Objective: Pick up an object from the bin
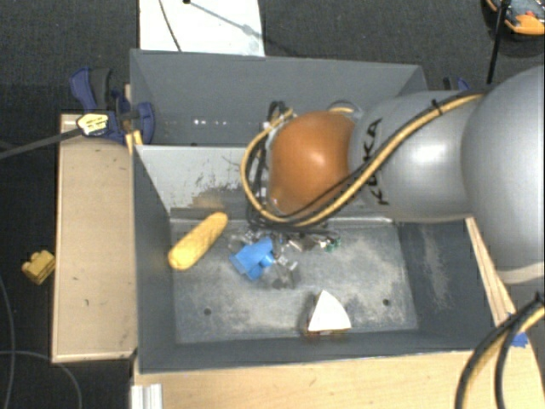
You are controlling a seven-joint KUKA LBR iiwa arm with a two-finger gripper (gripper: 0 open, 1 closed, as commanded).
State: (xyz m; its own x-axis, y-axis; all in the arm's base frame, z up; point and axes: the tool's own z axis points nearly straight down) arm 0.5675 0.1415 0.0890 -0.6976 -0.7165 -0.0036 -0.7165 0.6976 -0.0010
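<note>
Partly hidden: gripper (279,247), beneath orange cover (311,160); how far open, cannot tell.
Blue object (252,259): small, blocky; middle of bin (155,262), just beside gripper; contact unclear.

Yellow corn cob (197,239), blue block (252,259), white wedge (328,313), scuffed grey bin (379,290)

Your yellow plastic corn cob (197,239) is lying left of the small blue block (252,259); the white wedge (327,313) is sitting front-right.
</note>
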